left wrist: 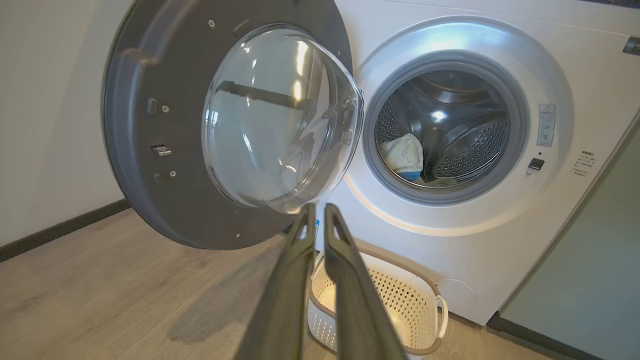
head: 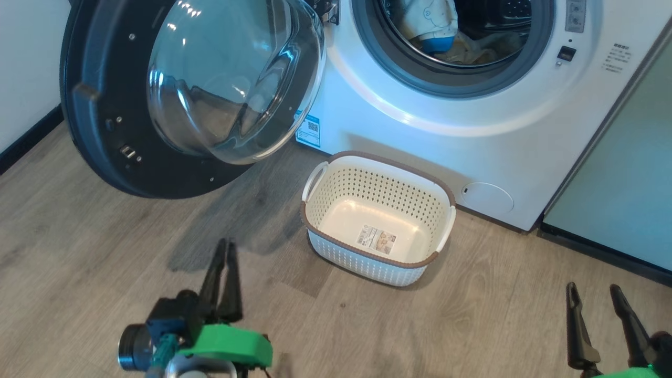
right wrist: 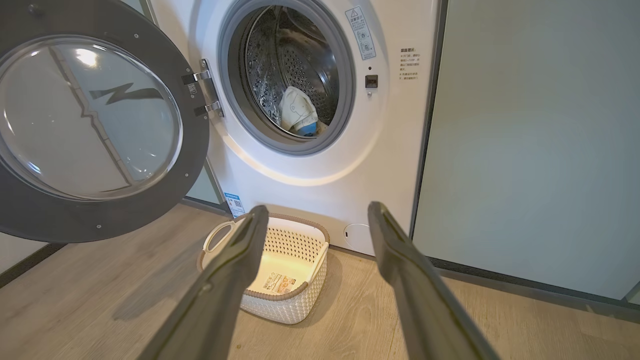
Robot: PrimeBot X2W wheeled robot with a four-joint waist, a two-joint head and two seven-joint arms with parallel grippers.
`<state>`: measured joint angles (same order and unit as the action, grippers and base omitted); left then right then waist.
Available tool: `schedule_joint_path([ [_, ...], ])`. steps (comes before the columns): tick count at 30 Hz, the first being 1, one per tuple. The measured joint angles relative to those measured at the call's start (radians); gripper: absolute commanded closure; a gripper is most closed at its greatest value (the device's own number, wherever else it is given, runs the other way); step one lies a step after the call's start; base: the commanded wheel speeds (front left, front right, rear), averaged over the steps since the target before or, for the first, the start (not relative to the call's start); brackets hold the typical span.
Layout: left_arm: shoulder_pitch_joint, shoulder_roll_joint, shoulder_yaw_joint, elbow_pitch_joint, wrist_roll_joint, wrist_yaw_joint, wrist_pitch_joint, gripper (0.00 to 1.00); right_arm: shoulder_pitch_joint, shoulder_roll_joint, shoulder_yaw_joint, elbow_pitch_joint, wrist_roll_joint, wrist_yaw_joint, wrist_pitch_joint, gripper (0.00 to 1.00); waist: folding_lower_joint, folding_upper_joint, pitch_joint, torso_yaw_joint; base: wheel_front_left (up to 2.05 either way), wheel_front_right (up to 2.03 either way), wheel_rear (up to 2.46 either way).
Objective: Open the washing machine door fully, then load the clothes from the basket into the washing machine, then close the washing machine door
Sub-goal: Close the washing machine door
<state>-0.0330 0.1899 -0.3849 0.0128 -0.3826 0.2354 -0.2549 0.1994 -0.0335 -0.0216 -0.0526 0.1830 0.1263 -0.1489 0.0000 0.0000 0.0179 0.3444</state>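
The washing machine (head: pixel 420 131) stands ahead with its round drum mouth uncovered. The washing machine door (head: pixel 105 131), black-rimmed with a bulging glass bowl, hangs swung out to the left. The clothes (head: pixel 433 23), cream fabric with a blue patch and a bear print, lie inside the drum (left wrist: pixel 405 155). On the floor before the washer sits the basket (head: pixel 367 189), with nothing in it but its label. My left gripper (head: pixel 227 242) hovers low, left of the basket, fingers almost together with nothing between them (left wrist: pixel 320 207). My right gripper (head: pixel 592 287) is open at the lower right (right wrist: pixel 317 209).
A pale teal cabinet panel (head: pixel 619 173) adjoins the washer on the right. A white wall with dark skirting (head: pixel 26 136) runs behind the swung-out door on the left. Wooden floor (head: pixel 79 252) stretches between me and the basket.
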Motion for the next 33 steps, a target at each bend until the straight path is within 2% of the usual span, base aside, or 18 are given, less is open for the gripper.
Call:
schedule_joint_path([
  [5,-0.001,-0.031,0.038,-0.048,-0.049,-0.06,0.0,1.0,0.0,0.0,-0.002,-0.001,-0.001,0.0,0.004,0.0,0.0001,0.0,0.005,0.001,0.0,0.0,0.0],
  [10,-0.015,-0.08,0.116,-0.118,-0.217,-0.172,0.0,1.0,0.0,0.0,-0.006,-0.007,-0.001,0.0,0.01,0.0,0.0,0.0,0.005,0.001,0.0,0.0,0.0],
  [13,-0.059,-0.079,0.165,-0.151,-0.309,-0.22,0.009,1.0,0.0,0.0,-0.006,-0.009,-0.001,0.0,0.013,0.0,0.0,0.0,0.004,0.003,0.0,0.0,0.0],
  [16,-0.131,-0.061,0.224,-0.187,-0.402,-0.25,0.054,1.0,0.0,0.0,-0.006,-0.017,-0.001,0.0,0.015,0.0,0.0,0.0,0.003,0.003,0.0,0.0,0.0],
  [22,-0.278,-0.009,0.348,-0.199,-0.588,-0.274,0.151,1.0,0.0,0.0,-0.006,-0.028,0.011,0.0,0.023,0.0,0.0001,0.0,0.013,0.001,0.0,0.0,0.0],
  [26,-0.4,0.041,0.458,-0.112,-0.749,-0.285,0.221,1.0,-0.001,0.0,-0.004,-0.037,0.011,0.0,0.026,0.0,0.0001,0.0,0.027,-0.011,0.0,0.0,0.0],
  [33,-0.519,0.097,0.583,0.082,-0.928,-0.298,0.299,1.0,-0.002,0.0,-0.004,-0.049,0.011,0.0,0.036,0.0,0.0001,0.0,0.055,-0.039,0.0,0.0,0.0],
])
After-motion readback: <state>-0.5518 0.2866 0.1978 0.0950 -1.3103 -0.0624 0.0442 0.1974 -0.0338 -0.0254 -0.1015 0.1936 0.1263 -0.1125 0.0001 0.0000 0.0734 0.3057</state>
